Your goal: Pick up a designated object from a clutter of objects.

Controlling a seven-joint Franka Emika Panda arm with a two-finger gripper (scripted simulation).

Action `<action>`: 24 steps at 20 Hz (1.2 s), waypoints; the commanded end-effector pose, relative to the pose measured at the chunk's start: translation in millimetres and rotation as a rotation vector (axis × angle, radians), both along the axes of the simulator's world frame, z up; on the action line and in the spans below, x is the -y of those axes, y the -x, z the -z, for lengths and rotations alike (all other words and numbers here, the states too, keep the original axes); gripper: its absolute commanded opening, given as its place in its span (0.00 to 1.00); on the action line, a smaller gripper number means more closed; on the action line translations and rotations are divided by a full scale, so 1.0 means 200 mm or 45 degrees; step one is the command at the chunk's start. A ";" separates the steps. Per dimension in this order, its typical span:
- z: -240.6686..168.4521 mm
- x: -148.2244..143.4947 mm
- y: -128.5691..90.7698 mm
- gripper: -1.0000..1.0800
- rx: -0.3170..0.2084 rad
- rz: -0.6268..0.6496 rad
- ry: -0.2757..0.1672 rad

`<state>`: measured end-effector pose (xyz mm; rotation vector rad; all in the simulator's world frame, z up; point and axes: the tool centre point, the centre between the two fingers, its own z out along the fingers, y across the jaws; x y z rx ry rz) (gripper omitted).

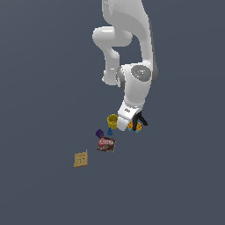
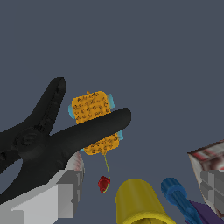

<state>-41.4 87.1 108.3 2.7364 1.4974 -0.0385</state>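
One orange wheeled block, off to one side of the gripper; one black clamp beside one finger and lying across that block; one yellow cup, one small blue piece and one purple block near it; one brown packet farther off; one tan square board farthest; one small red bead on a thread.

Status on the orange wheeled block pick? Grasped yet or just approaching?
Done: the arm is down over the clutter, with the orange wheeled block centred in the wrist view. In hand: nothing visibly; the block appears to rest on the floor, partly crossed by the black clamp. The gripper is low beside the yellow cup, but its fingers are not clear enough to read. Left: close on the block and lift it.
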 end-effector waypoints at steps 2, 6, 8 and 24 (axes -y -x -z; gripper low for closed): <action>0.09 -0.03 0.05 0.96 0.004 -0.132 -0.013; 0.16 -0.06 0.10 0.96 0.006 -0.239 -0.026; 0.18 -0.07 0.11 0.96 0.007 -0.278 -0.032; 0.30 -0.09 0.14 0.96 0.007 -0.334 -0.041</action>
